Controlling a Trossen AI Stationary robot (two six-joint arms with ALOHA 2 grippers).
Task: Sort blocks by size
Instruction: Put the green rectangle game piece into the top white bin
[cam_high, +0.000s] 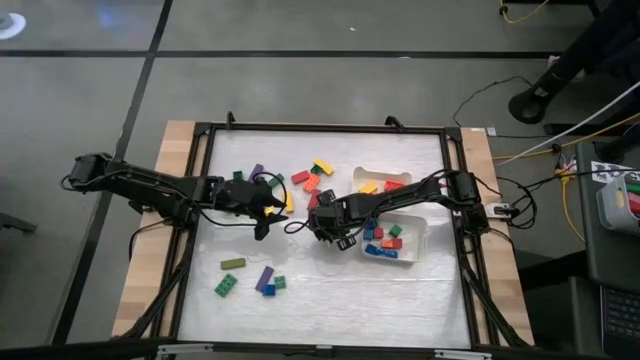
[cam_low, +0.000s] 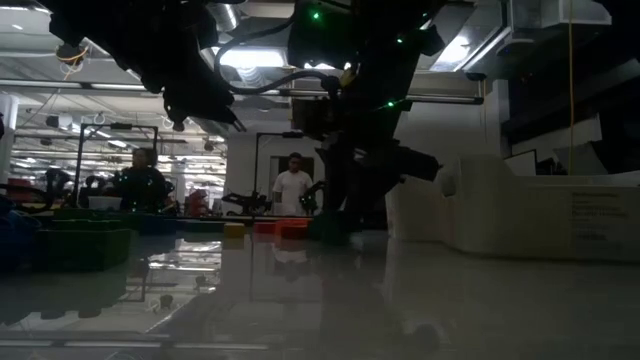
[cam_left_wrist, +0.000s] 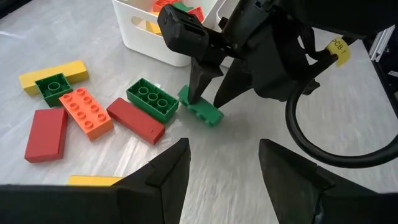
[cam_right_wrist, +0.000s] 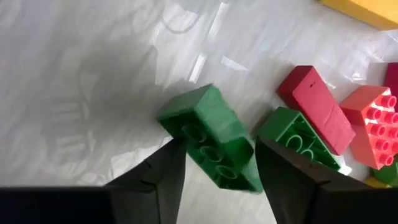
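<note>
High view, right gripper: low over the table middle, beside the white trays; its own body hides the fingertips and whatever lies under them.
High view, left gripper: just across from the right gripper, near it; fingertips too dark to read here.
High view, blocks: loose cluster beyond both grippers; a second small group on the near side of the left gripper; more inside the trays, partly covered by the right arm.
Low view: both arms are dark silhouettes coming from above; no gripper state legible. Small blocks on the table are barely made out. Two people in the room behind.
Left wrist view, left fingers: spread, nothing between them. Ahead, the right gripper stands fingertips-down over a green block, one finger touching it, the other just beside.
Right wrist view, right fingers: spread to either side of the green block; the block's near end is well inside the frame; whether the pads press it cannot be told.
</note>
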